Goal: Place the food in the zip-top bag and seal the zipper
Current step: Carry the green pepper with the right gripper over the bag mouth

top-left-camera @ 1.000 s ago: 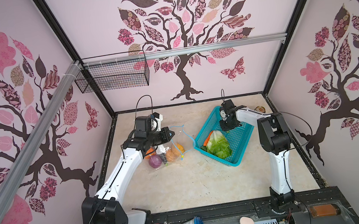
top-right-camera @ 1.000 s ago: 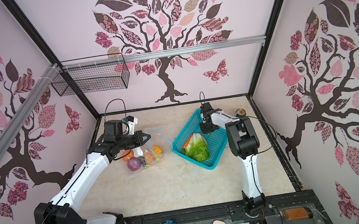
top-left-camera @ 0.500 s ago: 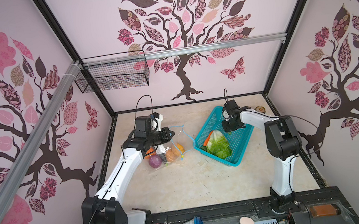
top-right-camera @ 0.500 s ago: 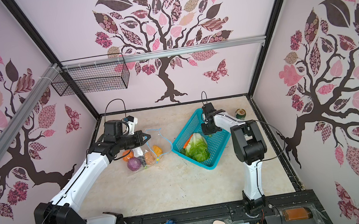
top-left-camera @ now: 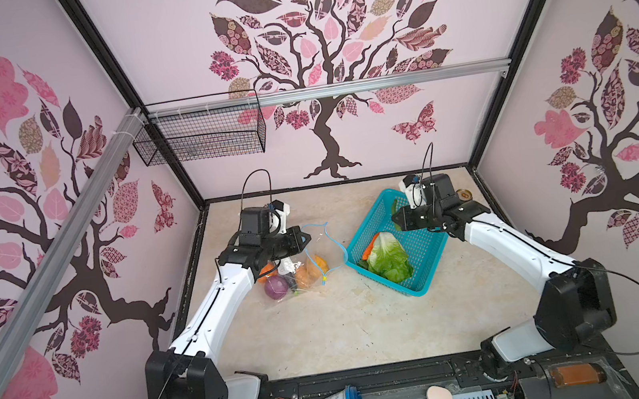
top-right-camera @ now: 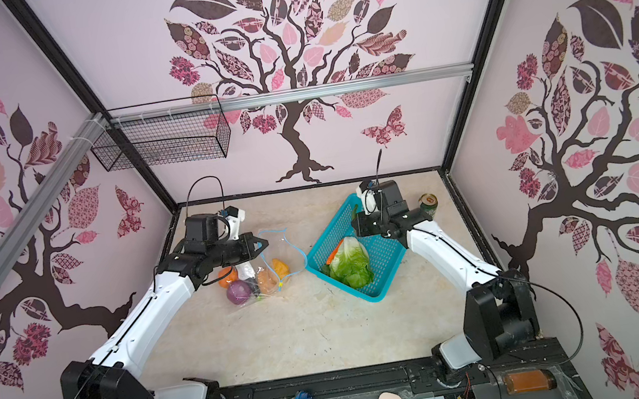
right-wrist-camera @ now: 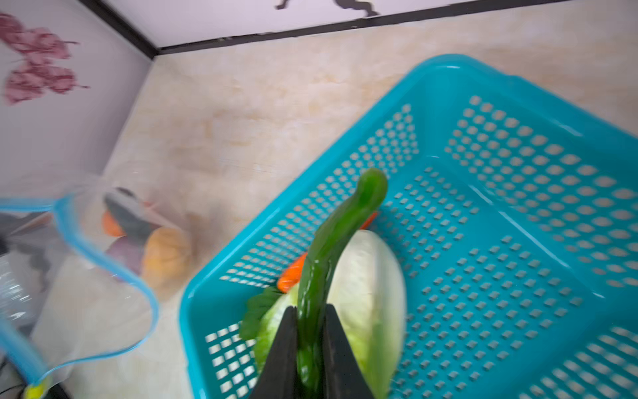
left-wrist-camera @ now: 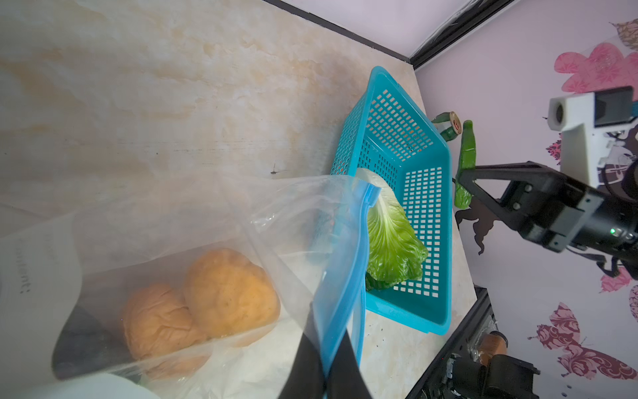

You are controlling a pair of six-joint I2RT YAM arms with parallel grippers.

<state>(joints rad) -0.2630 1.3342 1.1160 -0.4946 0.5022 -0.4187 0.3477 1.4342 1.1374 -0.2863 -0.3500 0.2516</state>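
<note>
Crinkly clear plastic makes up the zip-top bag (left-wrist-camera: 172, 221), which slumps on the marbled beige tabletop (top-left-camera: 327, 333) just left of the teal basket (left-wrist-camera: 407, 312). We see the left gripper (left-wrist-camera: 326, 359) clamped tight on the zipper (left-wrist-camera: 348, 259), a thin light-blue strip, lifting that edge so the mouth gapes in a wavy loop. The yellow slider (top-right-camera: 280, 284) hangs at the strip's low end. Inside the bag lie two rough, tan potatoes (left-wrist-camera: 231, 293), a smooth round purple onion (top-left-camera: 276, 288) and a dark piece we cannot make out.

The right gripper (right-wrist-camera: 310, 331) hovers above the basket, its black jaws nearly closed on the lower end of a slim green pepper (right-wrist-camera: 338, 235), glossy and curved, whose tip points away from the fingers. Below it, in the basket's perforated tray, rests the cabbage (right-wrist-camera: 373, 276), pale at the ribbed stem and frilly green at the leaves, with a carrot (right-wrist-camera: 291, 273) touching its side.
</note>
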